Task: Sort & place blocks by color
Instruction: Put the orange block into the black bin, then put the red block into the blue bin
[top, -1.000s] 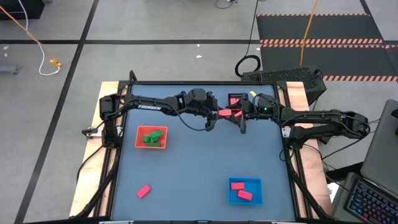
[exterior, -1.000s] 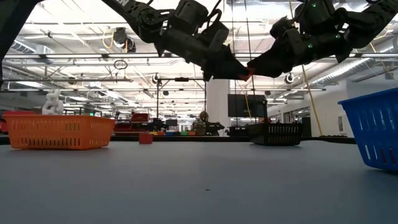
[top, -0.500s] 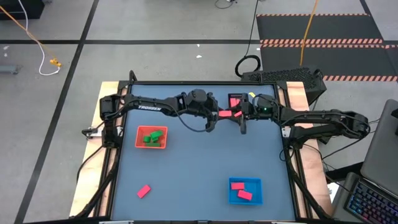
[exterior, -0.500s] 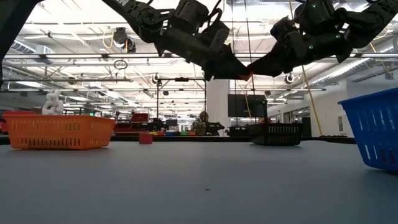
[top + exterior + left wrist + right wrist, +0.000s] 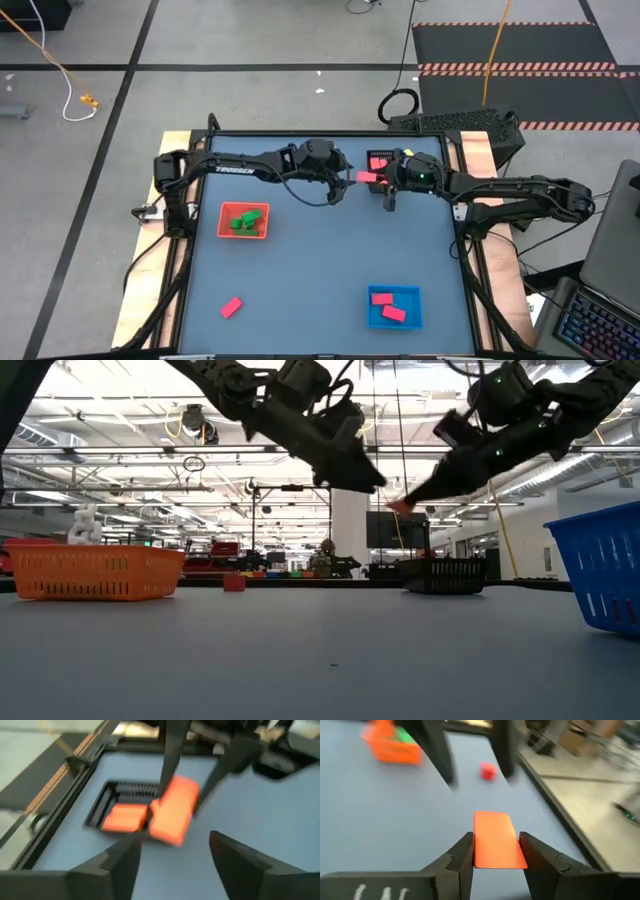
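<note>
Handover looks complete: our right end effector (image 5: 492, 851) clamps the pink block (image 5: 495, 839) at twelve o'clock; our left end effector (image 5: 172, 851) stands apart, empty.

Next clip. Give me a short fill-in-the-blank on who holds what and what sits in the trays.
1. The raised block is clamped in the ___.
2. The orange-red tray holds only ___ blocks.
3. The left gripper has its fingers ___.
Missing: right gripper; green; open.
</note>
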You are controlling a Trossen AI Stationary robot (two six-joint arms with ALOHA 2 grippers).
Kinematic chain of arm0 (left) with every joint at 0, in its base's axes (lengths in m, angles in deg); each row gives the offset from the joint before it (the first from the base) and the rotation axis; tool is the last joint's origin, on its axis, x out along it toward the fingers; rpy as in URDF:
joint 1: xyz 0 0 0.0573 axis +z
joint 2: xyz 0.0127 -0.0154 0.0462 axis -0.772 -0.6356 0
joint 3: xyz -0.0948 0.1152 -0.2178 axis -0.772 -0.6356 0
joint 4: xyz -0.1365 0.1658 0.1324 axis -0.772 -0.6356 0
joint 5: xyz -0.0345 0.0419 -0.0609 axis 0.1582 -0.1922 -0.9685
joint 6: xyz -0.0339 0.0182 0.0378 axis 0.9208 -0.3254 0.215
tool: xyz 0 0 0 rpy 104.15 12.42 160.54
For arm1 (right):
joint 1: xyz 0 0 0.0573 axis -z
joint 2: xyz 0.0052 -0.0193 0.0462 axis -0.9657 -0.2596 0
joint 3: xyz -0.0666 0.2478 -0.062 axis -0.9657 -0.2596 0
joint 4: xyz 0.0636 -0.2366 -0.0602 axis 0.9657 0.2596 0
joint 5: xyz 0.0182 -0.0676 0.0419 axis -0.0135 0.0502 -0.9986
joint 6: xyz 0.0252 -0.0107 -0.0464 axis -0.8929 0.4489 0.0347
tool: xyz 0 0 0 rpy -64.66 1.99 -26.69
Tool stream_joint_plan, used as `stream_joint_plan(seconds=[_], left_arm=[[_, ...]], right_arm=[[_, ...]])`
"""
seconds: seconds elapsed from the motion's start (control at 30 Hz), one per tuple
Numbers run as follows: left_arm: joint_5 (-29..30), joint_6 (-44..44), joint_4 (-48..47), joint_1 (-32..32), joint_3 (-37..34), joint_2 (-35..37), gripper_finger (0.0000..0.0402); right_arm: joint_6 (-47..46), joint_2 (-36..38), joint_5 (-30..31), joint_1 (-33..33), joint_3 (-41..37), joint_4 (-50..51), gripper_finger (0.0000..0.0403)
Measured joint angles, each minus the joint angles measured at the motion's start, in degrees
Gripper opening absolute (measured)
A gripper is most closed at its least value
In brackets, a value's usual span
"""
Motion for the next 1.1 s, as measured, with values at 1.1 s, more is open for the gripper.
stream_joint_plan(seconds=[1.1], left_arm=[[20.18, 12.46, -47.5, 13.6, -0.07, 5.4, 0.0228]], right_arm=[[-7.66, 12.22, 7.26, 4.91, 0.02, 22.3, 0.0188]])
